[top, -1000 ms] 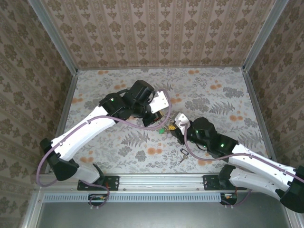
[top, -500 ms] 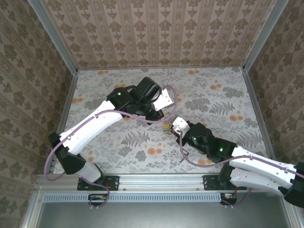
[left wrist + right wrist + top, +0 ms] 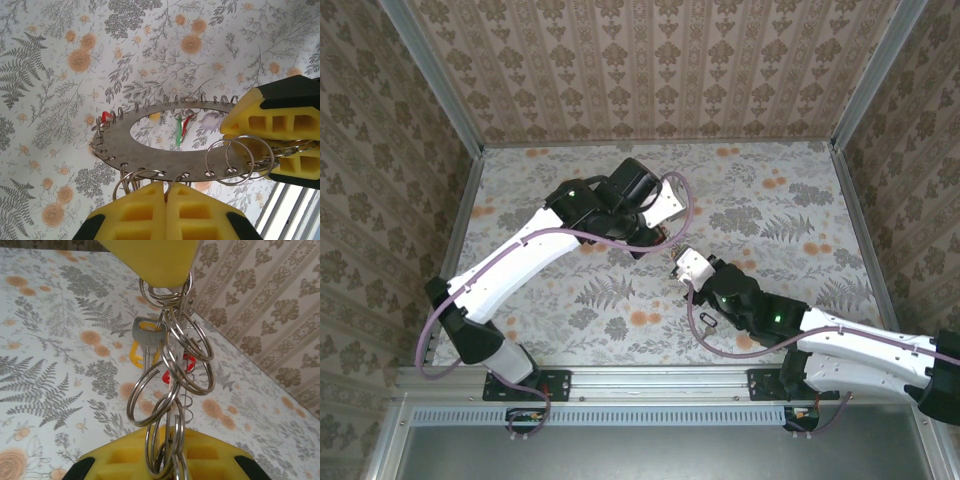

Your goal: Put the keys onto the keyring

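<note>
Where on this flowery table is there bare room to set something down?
Bare cloth along the right wall, and between the left arm and front rail. Crowded mid-table, where left gripper and right gripper hold the keyring.

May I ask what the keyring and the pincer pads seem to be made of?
The keyring looks like thin, dull grey metal; its small loops gleam like polished steel wire. The left pincer's pads look like matte yellow rubber or foam, with moulded hollow cells.

No readable text, label, number or sign anywhere (not even on the keys point(image 3: 147, 337))
</note>
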Robot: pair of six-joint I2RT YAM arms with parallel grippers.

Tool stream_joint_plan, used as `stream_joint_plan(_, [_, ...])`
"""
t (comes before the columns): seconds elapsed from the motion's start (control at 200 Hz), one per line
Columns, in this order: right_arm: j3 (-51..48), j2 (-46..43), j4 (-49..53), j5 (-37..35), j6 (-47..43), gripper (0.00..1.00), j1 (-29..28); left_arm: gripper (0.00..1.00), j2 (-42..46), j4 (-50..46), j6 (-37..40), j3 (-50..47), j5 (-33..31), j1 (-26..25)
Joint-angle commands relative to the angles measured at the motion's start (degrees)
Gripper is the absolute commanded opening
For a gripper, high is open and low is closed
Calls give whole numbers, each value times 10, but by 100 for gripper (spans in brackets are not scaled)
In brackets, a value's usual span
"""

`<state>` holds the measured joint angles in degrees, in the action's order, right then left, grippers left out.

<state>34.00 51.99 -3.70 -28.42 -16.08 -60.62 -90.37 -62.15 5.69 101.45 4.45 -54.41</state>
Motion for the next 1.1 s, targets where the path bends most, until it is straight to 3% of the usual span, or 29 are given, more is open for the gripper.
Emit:
stream_joint_plan(0.0, [7, -3, -115, 9, -44, 0, -33, 0, -28, 14, -25, 9, -44, 1])
stream_joint_plan(0.355, [-13, 2, -141, 0, -86, 0, -58, 0, -19, 49, -44, 2, -56, 3])
stream_joint_plan(0.805, [-32, -40, -125, 62, -69, 0, -59, 0, 58, 179, -69, -85, -32, 9])
stream_joint_plan(1.095, [-36, -40, -124, 56, -77, 0, -59, 0, 113, 303, -88, -165, -10, 8])
